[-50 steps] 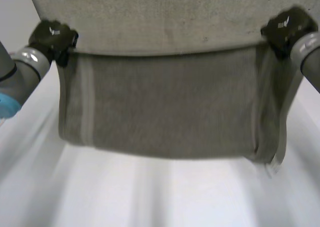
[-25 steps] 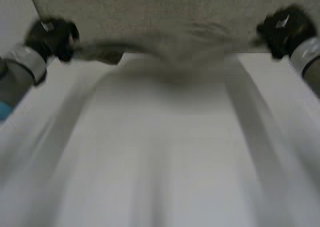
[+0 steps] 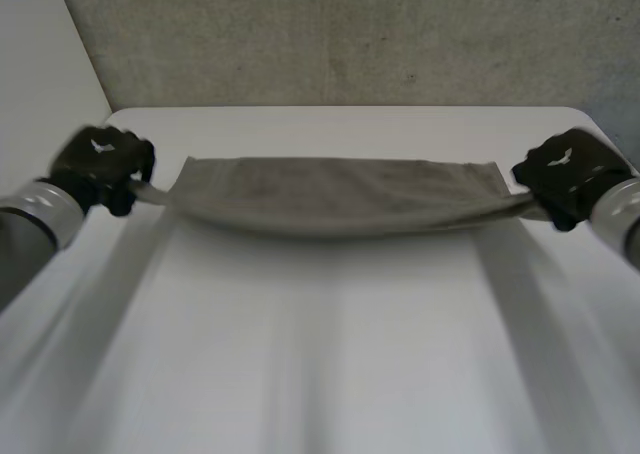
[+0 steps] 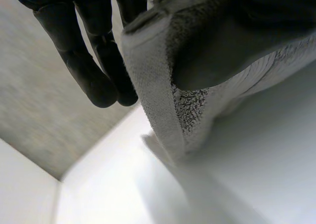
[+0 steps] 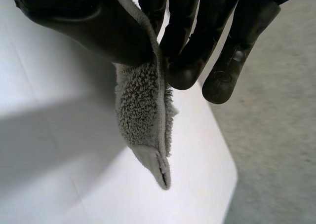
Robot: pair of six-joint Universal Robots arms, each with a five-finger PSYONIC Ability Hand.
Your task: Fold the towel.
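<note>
9 o'clock left robot hand (image 3: 100,166), 3 o'clock right robot hand (image 3: 562,174), each pinching towel (image 3: 340,194) corner; shallow pinch could slip, skewing fold.

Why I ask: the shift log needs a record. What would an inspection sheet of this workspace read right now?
Surface: white table, bare apart from the job's thing.
Job's things: grey towel, stretched between both hands over the far part of the table, with its middle sagging. Whether it touches the table cannot be told.
Clutter: nothing seen.
Hands: left hand pinches the towel's corner at its own end. Right hand pinches the corner at the opposite end, and the tip of that corner hangs below its fingers.
Cables: nothing seen.
Surroundings: grey speckled surface beyond the table's far edge, and a white panel beside it.
</note>
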